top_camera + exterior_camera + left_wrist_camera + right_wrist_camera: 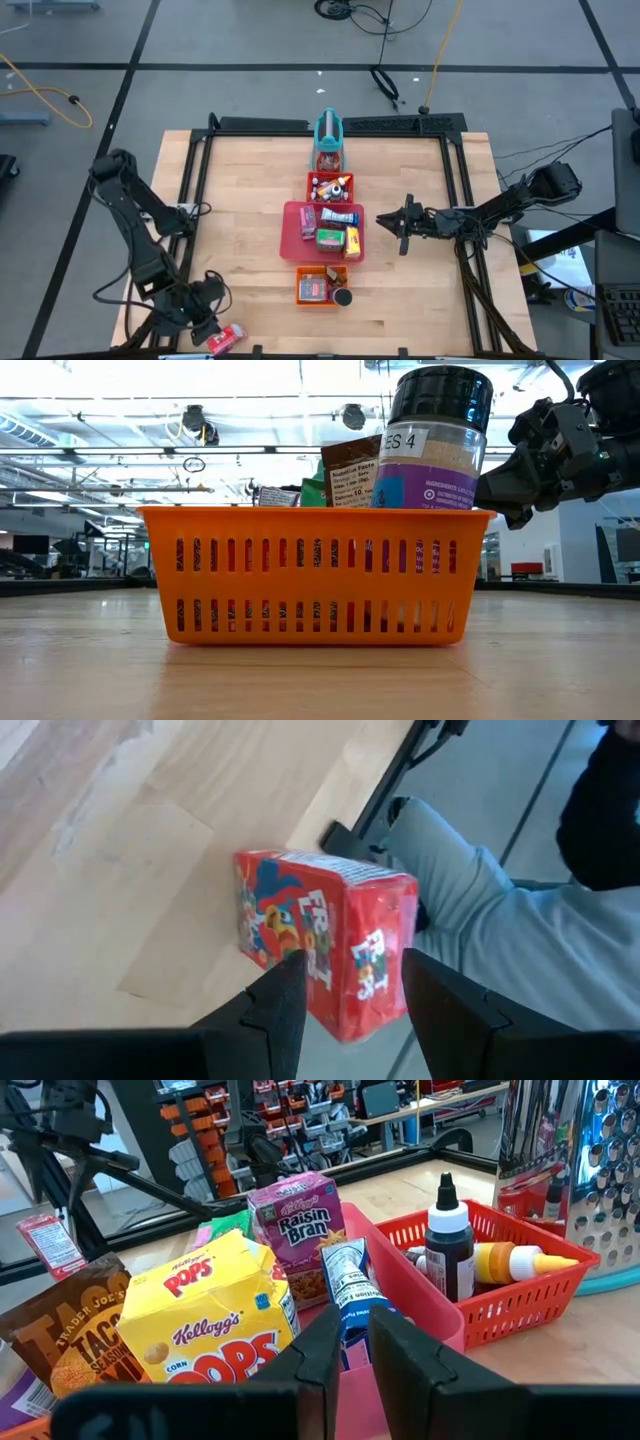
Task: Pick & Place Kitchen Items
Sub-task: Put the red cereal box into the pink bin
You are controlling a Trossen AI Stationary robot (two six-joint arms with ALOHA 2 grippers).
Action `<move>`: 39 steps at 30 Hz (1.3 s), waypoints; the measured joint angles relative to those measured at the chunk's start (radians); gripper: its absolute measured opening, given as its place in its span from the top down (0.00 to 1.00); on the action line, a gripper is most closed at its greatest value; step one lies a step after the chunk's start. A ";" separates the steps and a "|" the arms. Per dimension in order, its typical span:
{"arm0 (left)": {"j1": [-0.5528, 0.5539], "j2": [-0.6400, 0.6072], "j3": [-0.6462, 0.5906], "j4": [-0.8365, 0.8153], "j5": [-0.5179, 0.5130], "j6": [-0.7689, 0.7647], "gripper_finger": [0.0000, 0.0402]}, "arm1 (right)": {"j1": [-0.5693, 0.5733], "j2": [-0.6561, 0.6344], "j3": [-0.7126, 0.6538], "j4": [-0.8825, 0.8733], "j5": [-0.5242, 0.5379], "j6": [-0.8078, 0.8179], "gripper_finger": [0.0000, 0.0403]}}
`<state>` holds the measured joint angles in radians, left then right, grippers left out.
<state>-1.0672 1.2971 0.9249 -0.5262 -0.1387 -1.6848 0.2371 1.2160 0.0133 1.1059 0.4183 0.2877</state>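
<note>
At table's near-left corner we find the red cereal box [227, 338] lying by the edge | left gripper [350, 985] over it, fingers parted, whether the box is clamped we cannot tell | right gripper [403, 222] hangs beside the red tray [292, 243], fingers nearly together, holding nothing | yellow box [205, 1330] sits in that tray.

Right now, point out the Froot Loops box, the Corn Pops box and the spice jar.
Froot Loops box [300, 935]: left wrist view, red front face.
Corn Pops box [205, 1325]: right wrist view, yellow front face.
Spice jar [432, 450]: low view, label below black lid.
</note>
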 joint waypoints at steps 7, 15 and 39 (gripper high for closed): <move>0.005 0.059 0.000 0.049 0.042 -0.004 0.59 | 0.000 0.000 0.000 -0.001 0.000 -0.001 0.88; 0.008 0.117 0.001 0.075 0.054 0.007 0.59 | 0.000 0.000 0.000 -0.003 0.000 -0.001 0.88; 0.070 0.159 0.001 0.114 0.170 0.155 0.99 | 0.000 0.000 0.000 -0.004 0.000 0.000 0.88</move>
<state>-0.9973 1.4561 0.9259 -0.4122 0.0317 -1.5294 0.2373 1.2158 0.0134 1.1015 0.4183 0.2874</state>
